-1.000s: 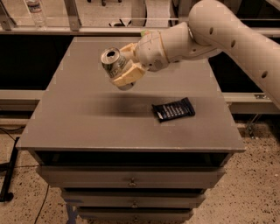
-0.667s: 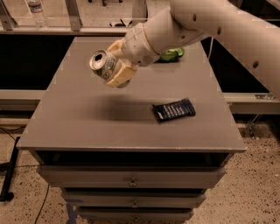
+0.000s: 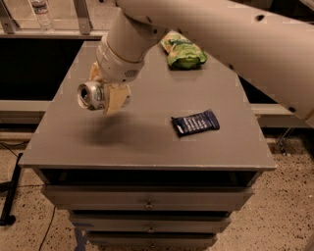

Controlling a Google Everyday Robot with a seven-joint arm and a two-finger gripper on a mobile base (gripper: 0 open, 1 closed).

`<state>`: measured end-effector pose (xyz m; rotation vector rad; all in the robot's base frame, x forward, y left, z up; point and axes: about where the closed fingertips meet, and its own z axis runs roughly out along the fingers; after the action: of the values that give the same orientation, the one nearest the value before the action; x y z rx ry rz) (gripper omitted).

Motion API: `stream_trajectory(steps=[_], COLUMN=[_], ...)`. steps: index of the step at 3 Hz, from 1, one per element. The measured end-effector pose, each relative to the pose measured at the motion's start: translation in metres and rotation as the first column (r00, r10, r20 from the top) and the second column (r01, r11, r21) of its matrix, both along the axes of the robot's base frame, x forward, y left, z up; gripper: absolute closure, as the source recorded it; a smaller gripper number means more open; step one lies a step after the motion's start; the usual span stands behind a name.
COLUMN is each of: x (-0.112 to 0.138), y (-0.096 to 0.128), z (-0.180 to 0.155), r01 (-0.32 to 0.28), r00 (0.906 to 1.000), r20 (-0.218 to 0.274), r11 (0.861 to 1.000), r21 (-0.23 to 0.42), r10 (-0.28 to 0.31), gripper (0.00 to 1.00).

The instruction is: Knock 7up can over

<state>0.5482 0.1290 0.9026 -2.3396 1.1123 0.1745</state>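
Observation:
The 7up can (image 3: pixel 92 95) is held in my gripper (image 3: pixel 105 93), tipped on its side with its silver top facing left. It hangs a little above the left part of the grey table (image 3: pixel 147 137), with its shadow on the tabletop below. My cream fingers (image 3: pixel 115 98) are shut around the can's body. The big white arm comes in from the upper right and hides part of the table's back.
A dark blue snack packet (image 3: pixel 195 122) lies flat on the table right of centre. A crinkly green snack bag (image 3: pixel 184 53) lies at the back. A water bottle (image 3: pixel 41 12) stands beyond the table at upper left. Drawers (image 3: pixel 147 201) are below the front edge.
My gripper has carried the can leftward and toward the front of the table, and lower. The can has tipped further so its top faces left. The green bag has come into view.

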Motion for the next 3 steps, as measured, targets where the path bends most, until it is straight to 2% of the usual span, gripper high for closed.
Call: stream_trajectory(steps=[1,2,3], x=[-0.002,-0.003,-0.004], y=[0.006,0.009,0.01], z=[-0.025,-0.04,-0.049], r01=[-0.078,-0.117,-0.138], r00=[0.995,0.9882,0.9839], r20=[0.046,0.056,0.052], r11=[0.977,0.941,0.912], r21=[-0.199,-0.317,-0.385], r10=[0.088,0.142,0.171], gripper=[1.0,0.82,0.58])
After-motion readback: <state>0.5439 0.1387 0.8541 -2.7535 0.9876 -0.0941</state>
